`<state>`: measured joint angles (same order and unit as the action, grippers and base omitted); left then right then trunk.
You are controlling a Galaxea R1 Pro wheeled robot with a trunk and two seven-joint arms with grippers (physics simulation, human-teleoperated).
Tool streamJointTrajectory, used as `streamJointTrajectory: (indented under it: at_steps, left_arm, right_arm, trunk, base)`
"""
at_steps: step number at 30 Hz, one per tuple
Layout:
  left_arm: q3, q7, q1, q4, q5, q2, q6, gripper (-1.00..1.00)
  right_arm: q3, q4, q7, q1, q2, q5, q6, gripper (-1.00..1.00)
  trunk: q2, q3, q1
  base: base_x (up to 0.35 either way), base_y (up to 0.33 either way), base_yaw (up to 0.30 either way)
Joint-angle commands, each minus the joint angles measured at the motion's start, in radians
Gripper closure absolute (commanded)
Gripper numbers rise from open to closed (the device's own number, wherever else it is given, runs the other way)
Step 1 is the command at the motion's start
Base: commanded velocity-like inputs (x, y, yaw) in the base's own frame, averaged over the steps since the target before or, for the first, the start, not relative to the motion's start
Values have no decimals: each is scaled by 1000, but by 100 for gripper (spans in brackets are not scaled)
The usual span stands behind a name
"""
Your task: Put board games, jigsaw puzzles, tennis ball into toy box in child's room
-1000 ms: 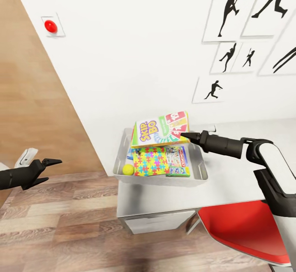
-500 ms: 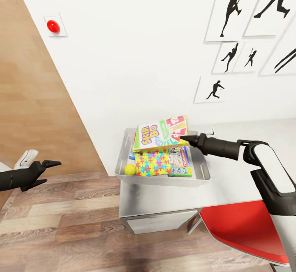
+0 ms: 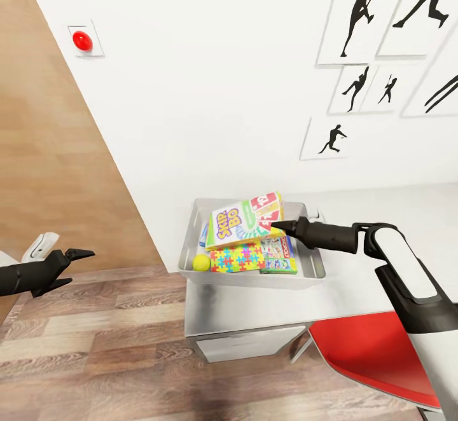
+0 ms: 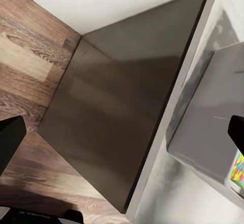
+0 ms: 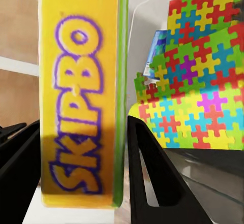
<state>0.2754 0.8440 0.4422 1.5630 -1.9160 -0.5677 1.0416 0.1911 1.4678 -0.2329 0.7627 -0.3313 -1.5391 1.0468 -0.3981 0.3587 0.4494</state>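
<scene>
1. Reaching leftward from the right side of the scene, my right arm lies nearly level above the light-grey table (image 3: 356,281), its dark forearm ending at my right gripper (image 3: 277,224) over the toy box (image 3: 254,277).
2. My right jaws are pinching the right edge of the Skip-Bo board game (image 3: 245,218), which tilts with that held edge raised above the toy box's contents.
3. My left arm is held low at the far left over the wood plank floor (image 3: 95,345), well apart from the table, with my left gripper (image 3: 70,265) pointing right and its jaws spread, holding nothing.
4. The toy box sits at the table's left end, near the white wall. Inside it the tennis ball (image 3: 201,262) lies at the near left corner, a jigsaw puzzle (image 3: 236,259) just right of it, and a red and green board game (image 3: 278,257) at the right.
5. My right wrist view shows the yellow side of the Skip-Bo box (image 5: 81,97) close up between my two dark fingers (image 5: 152,183), with the jigsaw puzzle (image 5: 198,82) beyond.
6. My left wrist view shows the table's dark side panel (image 4: 122,112), its pale top edge and the toy box's grey wall (image 4: 213,122).
7. A red chair (image 3: 375,351) stands under the table's near right.
</scene>
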Motion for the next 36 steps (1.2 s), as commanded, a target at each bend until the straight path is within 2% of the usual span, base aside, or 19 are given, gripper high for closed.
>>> streamJointTrajectory:
  at_steps: [1,11,36]
  left_arm:
    - [0,10,1,0,-9,0,3,-100]
    - [-1,10,1,0,-8,0,3,-100]
    - [-2,10,1,0,-8,-1,3,-100]
  right_arm:
    - [3,-3,-10,1,2,-10,0,100]
    - [11,-16,-10,1,11,5,0,100]
    - [13,-45,-10,3,17,8,0,100]
  trunk:
    - [-2,2,1]
    - [-2,2,1]
    - [-2,2,1]
  base:
    - [0,0,0]
    - [0,0,0]
    - [0,0,0]
